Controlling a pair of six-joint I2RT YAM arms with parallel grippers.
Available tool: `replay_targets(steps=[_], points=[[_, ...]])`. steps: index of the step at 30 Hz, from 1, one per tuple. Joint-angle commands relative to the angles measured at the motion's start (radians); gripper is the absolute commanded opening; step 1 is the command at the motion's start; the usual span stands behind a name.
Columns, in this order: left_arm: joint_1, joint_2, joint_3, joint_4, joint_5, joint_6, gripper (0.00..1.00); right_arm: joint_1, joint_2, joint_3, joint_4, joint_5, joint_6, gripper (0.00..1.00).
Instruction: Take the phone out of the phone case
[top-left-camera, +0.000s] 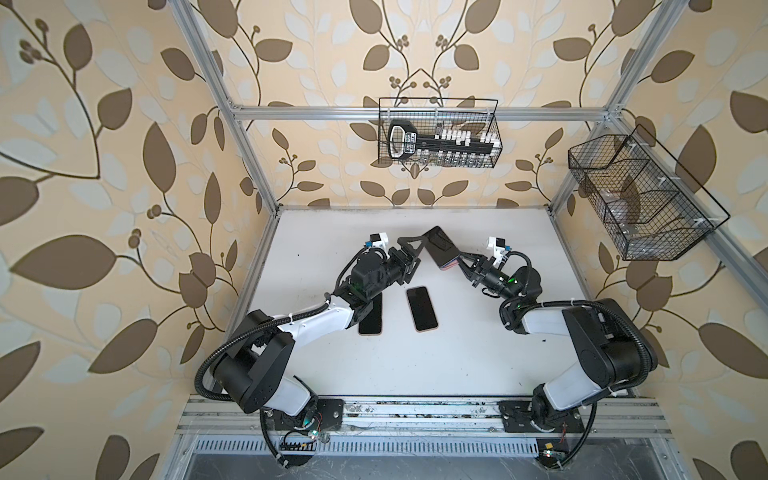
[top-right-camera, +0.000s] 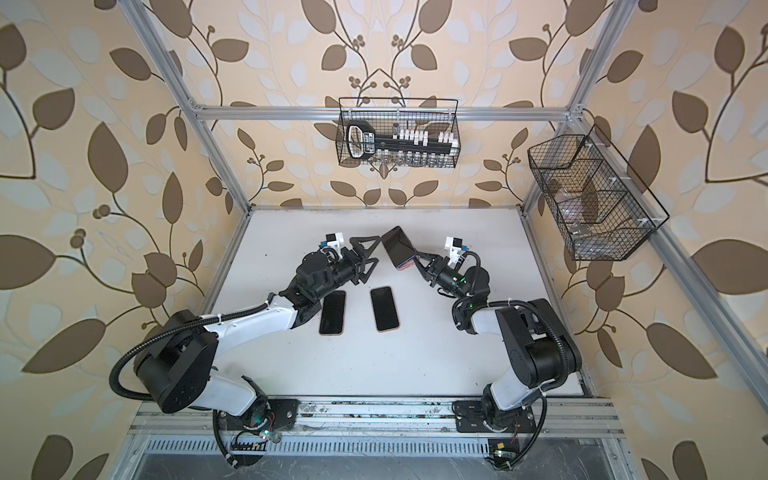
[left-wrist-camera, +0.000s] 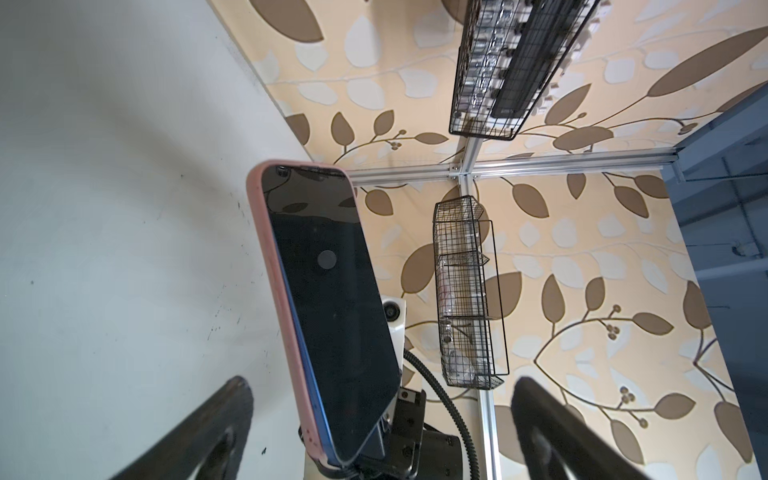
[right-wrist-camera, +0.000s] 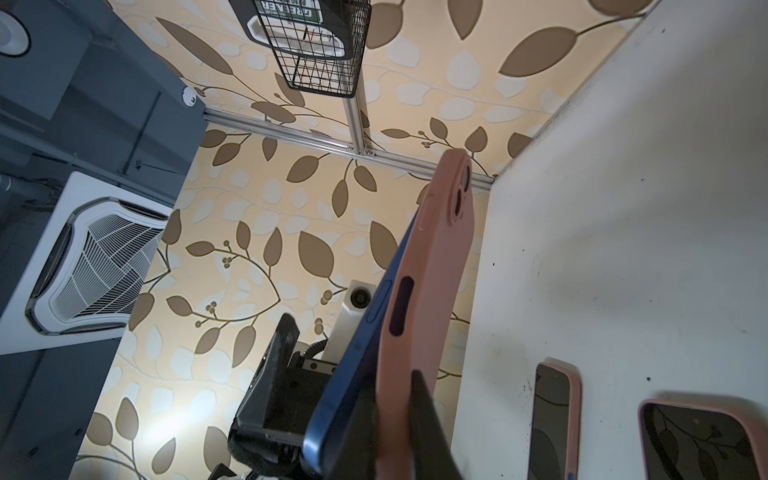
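Nearest, below centre frame in both top views, a left spare phone (top-right-camera: 333, 312) and a right spare phone (top-left-camera: 422, 308) lie flat, screen up, side by side on the white table (top-left-camera: 457, 365). Above them at mid-frame, my right claw (top-left-camera: 459, 262) is clamped on the lower end of the pink phone case (left-wrist-camera: 270, 266), holding it tilted off the table. The blue phone (right-wrist-camera: 357, 365) sits in the case at its upper end but stands out of it along the lower edge, and my left claw (top-left-camera: 417, 253) has its jaws wide apart close beside the phone. Farthest, a wire basket (top-left-camera: 439, 133) hangs at upper centre and a second wire basket (top-left-camera: 640, 199) at upper right.
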Motion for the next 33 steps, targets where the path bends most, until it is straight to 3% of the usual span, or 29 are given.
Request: replay_targets(steps=[1, 10, 33], points=[[-0.051, -0.069, 0.054, -0.075, -0.022, -0.005, 0.99, -0.003, 0.007, -0.006, 0.115, 0.038, 0.019, 0.00], [-0.110, -0.033, 0.070, -0.010, -0.021, -0.057, 0.99, 0.000, 0.021, -0.011, 0.139, 0.051, 0.023, 0.00], [-0.113, 0.051, 0.092, 0.067, -0.017, -0.075, 0.99, 0.013, -0.002, -0.039, 0.141, 0.058, 0.012, 0.00]])
